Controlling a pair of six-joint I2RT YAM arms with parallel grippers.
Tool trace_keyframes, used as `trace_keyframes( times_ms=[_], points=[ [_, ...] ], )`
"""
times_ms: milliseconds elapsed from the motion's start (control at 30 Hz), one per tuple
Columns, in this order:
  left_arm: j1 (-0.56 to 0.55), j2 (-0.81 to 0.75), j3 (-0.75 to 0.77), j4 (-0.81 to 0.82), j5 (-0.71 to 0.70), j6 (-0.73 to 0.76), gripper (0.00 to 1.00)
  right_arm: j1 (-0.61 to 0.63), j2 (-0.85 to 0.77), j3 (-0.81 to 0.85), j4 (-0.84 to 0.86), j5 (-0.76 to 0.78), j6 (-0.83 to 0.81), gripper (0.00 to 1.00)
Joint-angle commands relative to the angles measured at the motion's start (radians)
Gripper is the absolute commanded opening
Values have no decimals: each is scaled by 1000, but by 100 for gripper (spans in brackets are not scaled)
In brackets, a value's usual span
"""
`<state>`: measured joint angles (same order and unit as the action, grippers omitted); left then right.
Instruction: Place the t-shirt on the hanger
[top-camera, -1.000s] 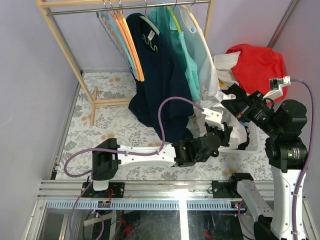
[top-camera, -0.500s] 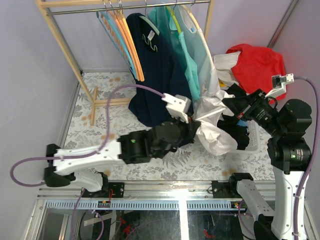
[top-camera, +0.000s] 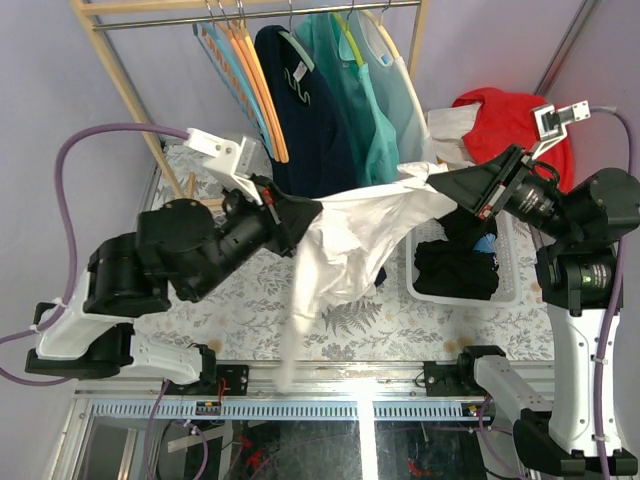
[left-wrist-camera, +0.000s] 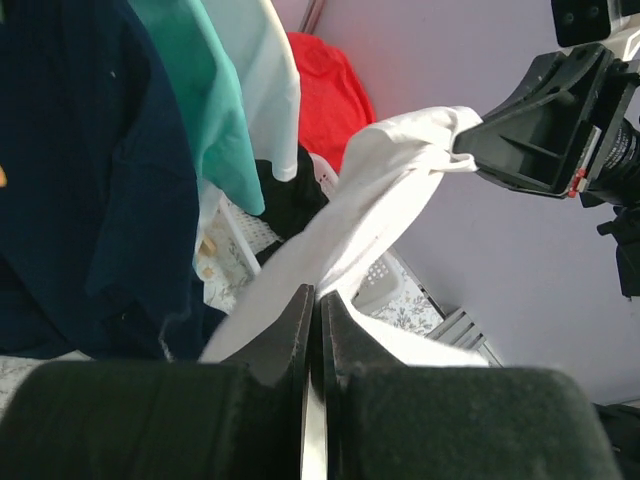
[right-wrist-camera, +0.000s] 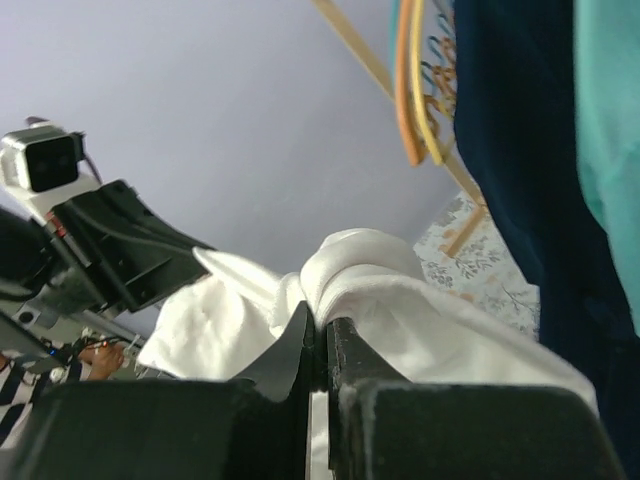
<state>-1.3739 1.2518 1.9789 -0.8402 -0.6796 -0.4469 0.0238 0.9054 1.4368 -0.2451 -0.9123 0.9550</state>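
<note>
White t-shirt (top-camera: 345, 235) hangs stretched in mid-air between two robot arms, in front of a wooden clothes rack (top-camera: 130, 90) hung with shirts and beside a white laundry basket (top-camera: 508, 285). The left gripper (top-camera: 305, 212) is clamped tight on one end of the cloth and the right gripper (top-camera: 445, 180) pinches the other. Loose fabric drapes toward the floral table (top-camera: 230, 250).

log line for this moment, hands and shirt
left hand: shut on t-shirt | right hand: shut on t-shirt | t-shirt: stretched between both hands, tail hanging down
</note>
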Motion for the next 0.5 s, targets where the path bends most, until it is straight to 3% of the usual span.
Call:
trace_keyframes(
  times_ms=[0, 233, 467],
  points=[
    [1, -55, 103, -137, -115, 71, 0, -18, 36, 90, 85, -8, 58, 0],
    [1, -94, -21, -138, -90, 33, 0, -18, 3, 42, 38, -1, 25, 0],
    [1, -227, -482, -47, -101, -144, 0, -18, -104, -186, -57, 31, -59, 0]
  ],
)
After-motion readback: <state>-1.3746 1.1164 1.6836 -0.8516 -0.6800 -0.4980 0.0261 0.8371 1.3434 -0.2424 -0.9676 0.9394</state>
